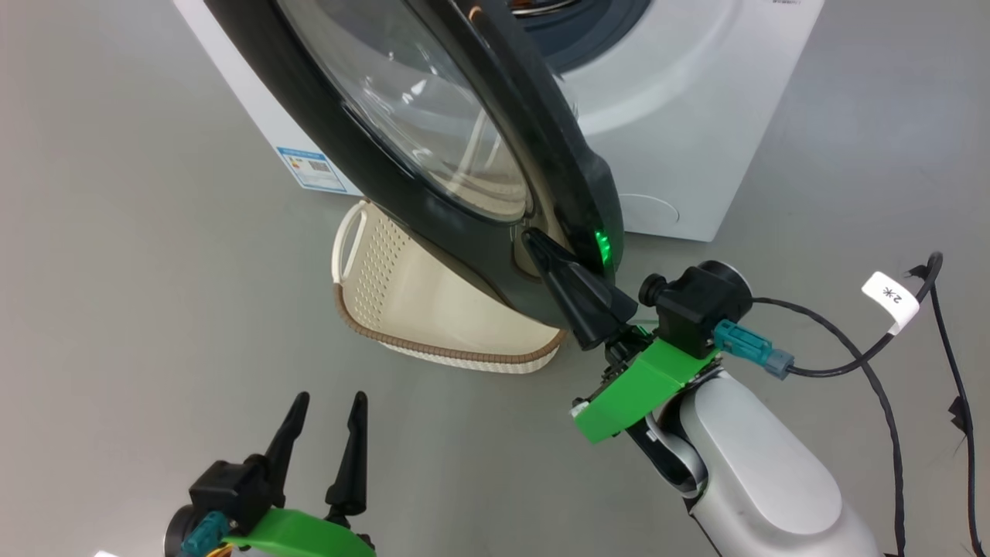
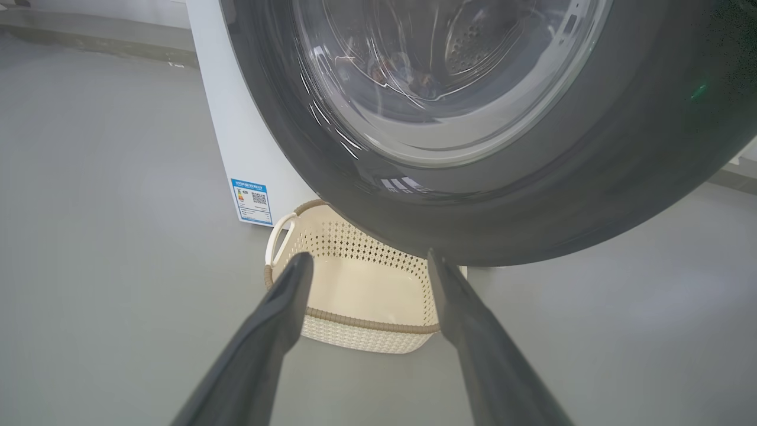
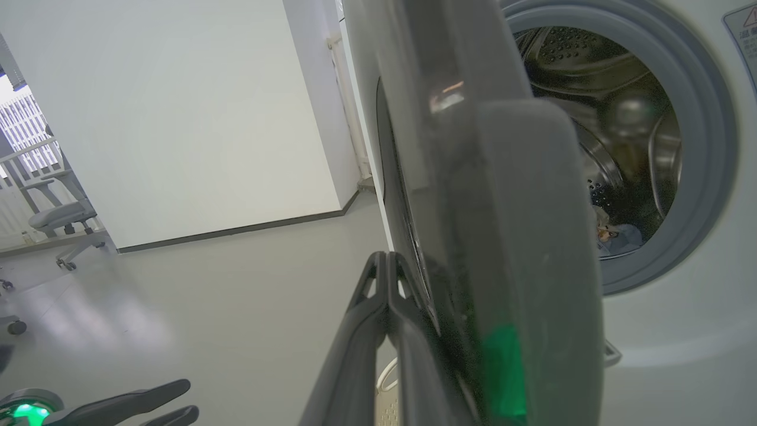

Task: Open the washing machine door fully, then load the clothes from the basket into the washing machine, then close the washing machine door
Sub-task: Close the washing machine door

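The right gripper (image 1: pixel 534 240) reaches far forward from its pale forearm (image 1: pixel 762 464), with its fingers pressed together and pointing up and left. The left gripper (image 1: pixel 331 401) hangs near, low on the left, fingers spread wide and holding nothing.

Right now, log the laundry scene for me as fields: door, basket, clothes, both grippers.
washing machine door: partly open, overhanging the basket
basket: on the floor by the washing machine, looks empty
clothes: light blue cloth lying in the drum
right gripper: shut, tips against the door's black rim
left gripper: open, holding nothing
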Available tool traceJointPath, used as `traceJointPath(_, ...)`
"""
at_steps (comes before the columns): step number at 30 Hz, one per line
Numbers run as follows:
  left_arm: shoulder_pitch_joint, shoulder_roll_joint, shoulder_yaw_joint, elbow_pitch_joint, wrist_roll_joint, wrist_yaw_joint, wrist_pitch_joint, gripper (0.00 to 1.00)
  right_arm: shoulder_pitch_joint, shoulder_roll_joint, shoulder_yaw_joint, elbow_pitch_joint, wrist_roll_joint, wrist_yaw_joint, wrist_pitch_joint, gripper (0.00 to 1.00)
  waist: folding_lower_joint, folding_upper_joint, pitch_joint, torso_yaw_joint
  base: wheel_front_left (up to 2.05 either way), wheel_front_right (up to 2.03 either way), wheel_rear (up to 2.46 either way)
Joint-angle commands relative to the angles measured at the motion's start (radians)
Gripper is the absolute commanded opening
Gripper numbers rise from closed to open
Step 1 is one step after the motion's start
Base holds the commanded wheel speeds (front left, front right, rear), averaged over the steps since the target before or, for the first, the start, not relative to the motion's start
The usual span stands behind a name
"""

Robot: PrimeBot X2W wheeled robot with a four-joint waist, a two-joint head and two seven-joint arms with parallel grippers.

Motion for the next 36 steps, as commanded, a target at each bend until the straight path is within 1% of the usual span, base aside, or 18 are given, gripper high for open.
traceJointPath(1, -0.026, 0.01, 0.027, -0.027, -0.01, 0.006, -0.007, 1.0, -0.022, 0.019, 0.006, -0.021, -0.018, 0.002, -0.005, 0.0, 0.0, 0.0, 0.014, -0.005, 0.0, 0.0, 0.0)
traceJointPath(12, -0.057, 0.01, -0.007, -0.059, -0.027, 0.012, -0.007, 1.0, -0.113, 0.017, -0.034, -0.012, -0.058, 0.002, -0.005, 0.0, 0.0, 0.0, 0.102, -0.014, 0.0, 0.0, 0.0)
traceJointPath(17, -0.067, 0.01, -0.019, -0.08, -0.035, 0.022, -0.007, 1.0, -0.201, -0.01, -0.049, -0.018, -0.081, 0.002, -0.005, 0.0, 0.0, 0.0, 0.169, -0.029, 0.0, 0.0, 0.0)
traceJointPath(23, -0.077, 0.01, -0.026, -0.091, -0.03, 0.023, -0.007, 1.0, -0.306, -0.047, -0.056, -0.018, -0.087, 0.002, -0.005, 0.0, 0.0, 0.0, 0.233, -0.038, 0.0, 0.0, 0.0)
traceJointPath(28, -0.083, 0.01, -0.045, -0.117, -0.037, 0.026, -0.007, 1.0, -0.375, -0.078, -0.076, -0.004, -0.072, 0.002, -0.005, 0.0, 0.0, 0.0, 0.277, -0.021, 0.0, 0.0, 0.0)
traceJointPath(36, -0.117, 0.01, -0.118, -0.174, -0.053, 0.038, -0.007, 1.0, -0.501, -0.131, -0.089, 0.041, -0.085, 0.002, -0.005, 0.0, 0.0, 0.0, 0.339, 0.017, 0.0, 0.0, 0.0)
